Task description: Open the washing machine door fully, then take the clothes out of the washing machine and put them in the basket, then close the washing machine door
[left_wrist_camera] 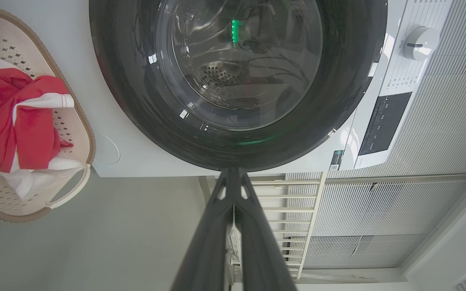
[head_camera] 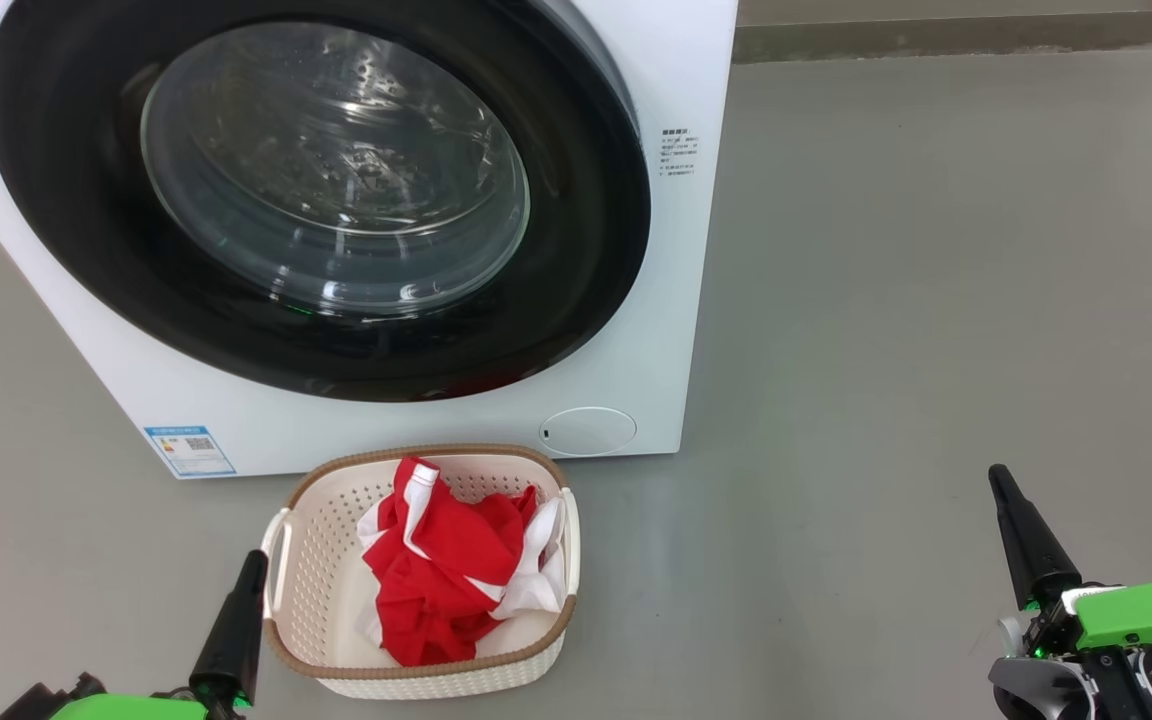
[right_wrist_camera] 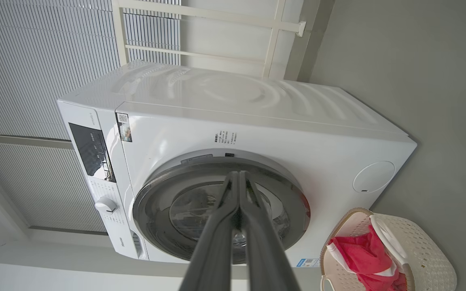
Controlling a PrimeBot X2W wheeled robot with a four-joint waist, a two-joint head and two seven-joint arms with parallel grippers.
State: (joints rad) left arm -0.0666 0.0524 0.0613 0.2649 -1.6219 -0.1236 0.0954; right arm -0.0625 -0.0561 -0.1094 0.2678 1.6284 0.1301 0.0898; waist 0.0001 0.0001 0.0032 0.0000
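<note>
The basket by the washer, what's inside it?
Inside the basket lie the clothes, a bunched red and white heap. Bare perforated floor shows at its left; whatever is under the heap is covered.

The head view is taken from above and close by, facing forward and down at the door (head_camera: 316, 200) of the machine (head_camera: 676, 300). The basket (head_camera: 416, 452) lies on the floor (head_camera: 936, 300) nearest the camera. The left wrist view is rolled sideways and set near, sighted along the left fingers (left_wrist_camera: 208, 242) at the door's rim. The right wrist view is rolled the other way and set farther off to the right, sighted along the right fingers (right_wrist_camera: 217, 242), so the whole machine is taken in. The door, the machine's front and the basket are shared by all three views.
</note>
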